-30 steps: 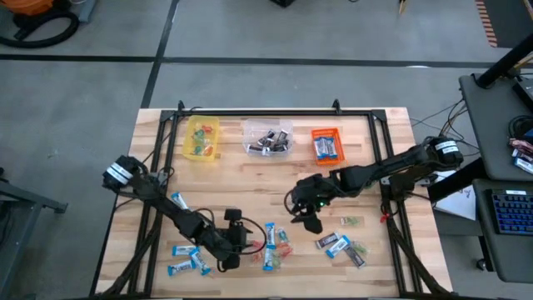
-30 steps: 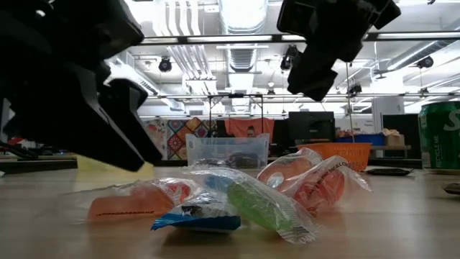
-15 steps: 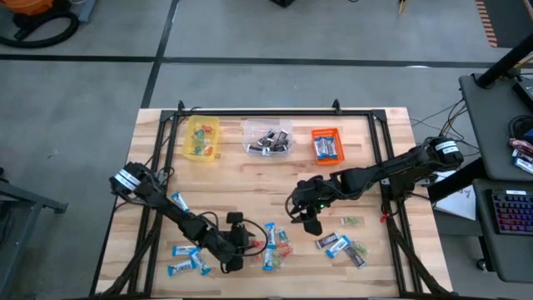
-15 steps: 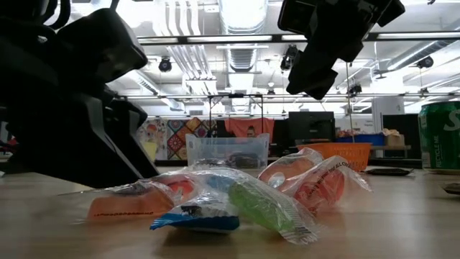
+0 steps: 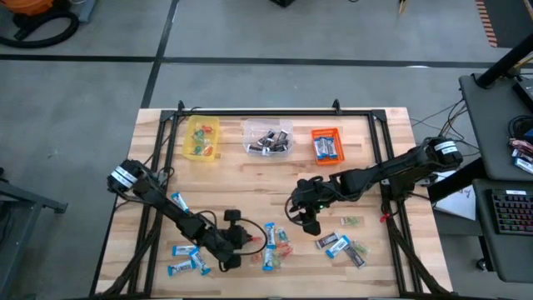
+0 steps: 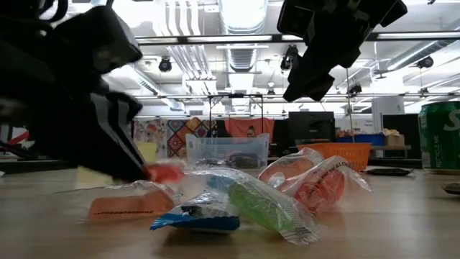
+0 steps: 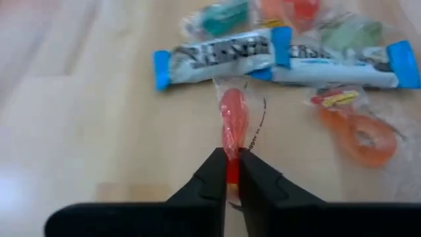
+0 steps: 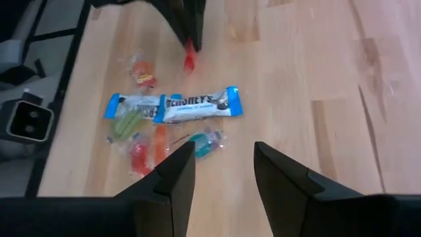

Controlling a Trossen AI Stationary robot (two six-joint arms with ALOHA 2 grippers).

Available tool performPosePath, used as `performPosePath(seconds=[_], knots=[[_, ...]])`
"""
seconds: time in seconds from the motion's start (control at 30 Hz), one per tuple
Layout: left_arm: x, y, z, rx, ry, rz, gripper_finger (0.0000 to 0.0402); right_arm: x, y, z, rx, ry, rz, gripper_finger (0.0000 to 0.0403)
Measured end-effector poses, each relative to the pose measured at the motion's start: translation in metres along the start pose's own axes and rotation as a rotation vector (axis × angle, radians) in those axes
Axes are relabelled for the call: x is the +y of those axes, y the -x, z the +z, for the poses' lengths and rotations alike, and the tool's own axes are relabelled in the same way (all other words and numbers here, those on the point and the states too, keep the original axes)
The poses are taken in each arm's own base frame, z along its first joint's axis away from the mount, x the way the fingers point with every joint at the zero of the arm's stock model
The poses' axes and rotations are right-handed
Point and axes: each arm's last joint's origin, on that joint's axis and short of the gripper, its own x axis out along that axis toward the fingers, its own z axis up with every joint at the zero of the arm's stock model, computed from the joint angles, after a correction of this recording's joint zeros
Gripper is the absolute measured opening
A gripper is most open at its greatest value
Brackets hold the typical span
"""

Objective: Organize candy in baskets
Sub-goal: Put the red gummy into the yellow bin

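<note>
My left gripper is low over the table's near middle, shut on a small red wrapped candy at the left edge of a loose pile of candy. The pile holds blue-and-white bars and orange, green and red pieces that lie flat on the wood. My right gripper hangs open above the table, right of the pile, with nothing between its fingers. The yellow basket, the clear basket and the orange basket stand in a row at the far edge. My left gripper pinches the red candy's near end between its two fingertips. The fingers slant down from the table's left side and lie along the candy. The candy's other end points toward the pile, low at the table top; whether it rests there I cannot tell.
More blue-and-white bars lie near the front left, and a small group of candy lies at the front right. A green can stands at the right. Bare wood lies between the pile and the baskets.
My left gripper has sunk a little toward the table and shut on the red candy, whose red end now shows at its fingertips. The rest of the pile has stayed where it was.
</note>
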Motion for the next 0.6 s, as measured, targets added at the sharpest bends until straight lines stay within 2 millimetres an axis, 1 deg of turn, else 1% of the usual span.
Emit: performPosePath(seconds=[0.13, 0.23, 0.3, 0.47, 0.6], knots=[[0.010, 0.020, 0.009, 0.019, -0.014, 0.064, 0.0003, 0.000, 0.000, 0.000, 0.000, 0.000, -0.004, 0.0141], [0.026, 0.040, 0.015, 0.038, 0.001, 0.185, 0.0004, -0.001, 0.000, 0.000, -0.001, -0.012, -0.015, 0.0137], [0.040, 0.054, 0.018, 0.058, 0.036, 0.277, 0.0002, -0.002, 0.000, -0.001, 0.002, -0.035, -0.043, 0.0134], [0.085, 0.090, 0.022, 0.116, 0.194, 0.495, 0.0002, -0.005, 0.000, -0.009, 0.076, -0.087, -0.091, 0.0132], [0.121, 0.111, 0.025, 0.150, 0.310, 0.620, 0.0001, -0.007, 0.001, -0.013, 0.106, -0.100, -0.148, 0.0131]])
